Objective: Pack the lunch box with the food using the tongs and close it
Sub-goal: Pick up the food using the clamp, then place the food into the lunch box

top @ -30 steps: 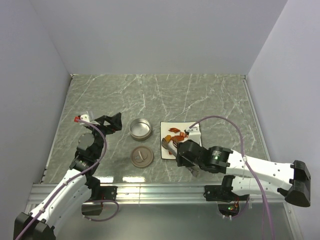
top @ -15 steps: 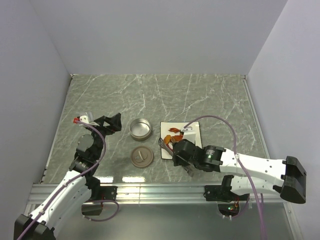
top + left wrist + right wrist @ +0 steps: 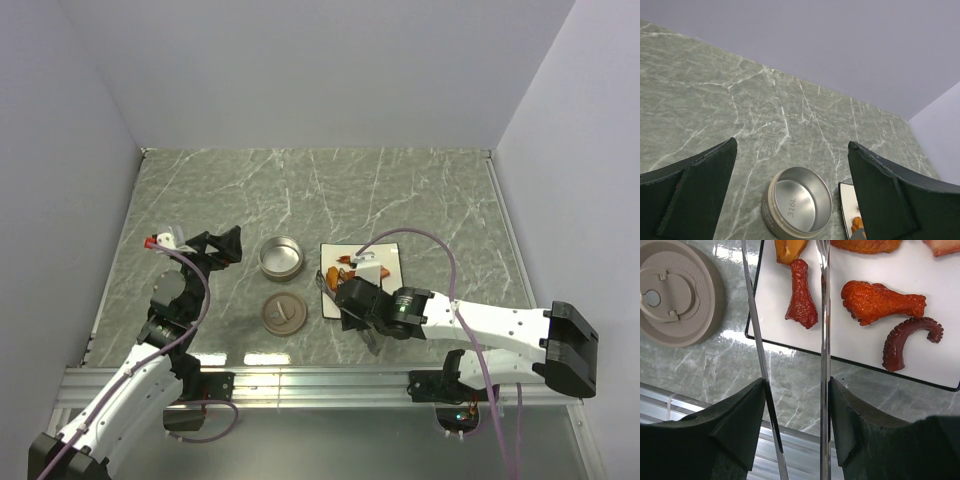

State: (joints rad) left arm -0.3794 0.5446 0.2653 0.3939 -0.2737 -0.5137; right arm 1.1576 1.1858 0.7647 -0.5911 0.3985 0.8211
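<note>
Tongs (image 3: 825, 340) tips cropped; food (image 3: 882, 301) partly cropped

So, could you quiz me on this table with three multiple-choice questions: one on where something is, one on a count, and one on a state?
1. Where is the lid?
A. On the tin
B. Flat on the table, between the tin and the arms' bases
C. On the white plate

2. How many food pieces are in the tin?
A. None
B. Two
C. Five

3. The tongs are:
A. Lying on the table
B. Held in the right gripper over the plate
C. Inside the tin

Answers:
1 B: the top view shows the disc lying alone on the marble, nearer the arms than the tin.
2 A: the left wrist view shows the tin's bare, shiny bottom.
3 B: both tong arms run out from between the gripper's fingers, above the plate.
</note>
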